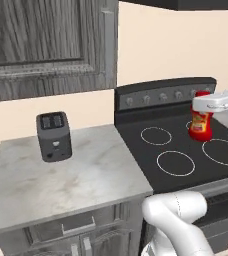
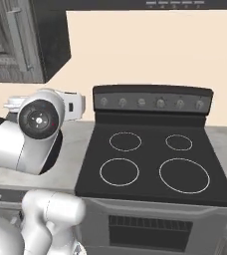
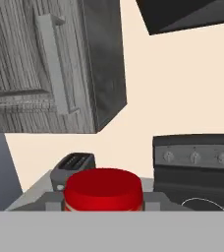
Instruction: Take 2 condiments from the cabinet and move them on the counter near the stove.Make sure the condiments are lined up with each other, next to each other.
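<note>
Currently the gripper (image 1: 206,103) reaches level in front of the stove (image 1: 171,145), jaws pinching the red squeeze bottle (image 1: 200,124) aloft by its neck.

Toaster (image 1: 54,136) is sitting on the counter (image 1: 81,175), left of the stove (image 1: 176,145), toward the back wall. Cabinet (image 1: 46,45) is hanging above the counter. My gripper (image 1: 212,103) is holding the squeeze bottle (image 1: 201,122) upright in the air, in front of the stove.
</note>
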